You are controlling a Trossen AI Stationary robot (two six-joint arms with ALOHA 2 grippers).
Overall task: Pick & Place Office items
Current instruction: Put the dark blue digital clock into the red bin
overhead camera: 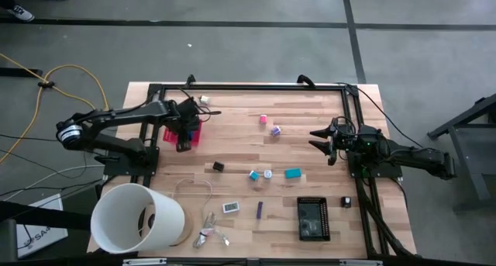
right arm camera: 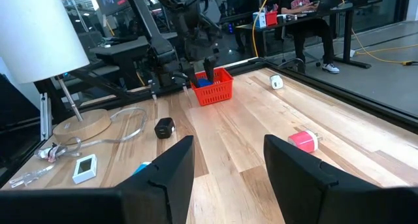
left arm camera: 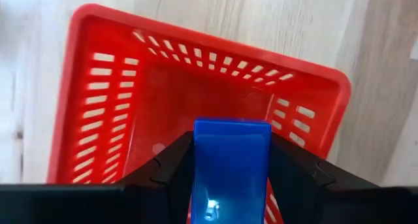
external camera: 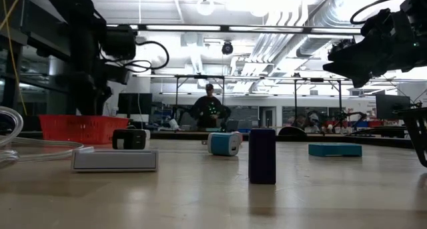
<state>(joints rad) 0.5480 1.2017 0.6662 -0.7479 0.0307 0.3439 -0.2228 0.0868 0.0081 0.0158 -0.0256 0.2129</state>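
Observation:
A red slotted basket (overhead camera: 194,134) stands at the table's far left and fills the left wrist view (left arm camera: 130,100). My left gripper (overhead camera: 184,133) points steeply down into it, shut on a blue block (left arm camera: 232,162). Other office items lie spread over the table: a pink piece (overhead camera: 263,119), a black one (overhead camera: 218,166), a teal block (overhead camera: 292,173), a purple block (overhead camera: 260,209) and a flat white piece (overhead camera: 231,208). My right gripper (overhead camera: 322,139) hovers open at the right, level, with nothing between its fingers (right arm camera: 166,168). My left gripper pinches the blue block by two opposite sides (left arm camera: 199,159) between its two fingers. The fingers come from above, pointing steeply down. The block hangs upright over the basket's inside (right arm camera: 204,82), at about rim height. Whether it touches the basket floor cannot be seen.
A lamp with a big white shade stands upright at the near left. Beside it are a pale wire loop (overhead camera: 198,188) and a silvery clump (overhead camera: 209,236). A black flat tray (overhead camera: 313,218) sits near the front right. A dark frame (overhead camera: 248,88) borders the table.

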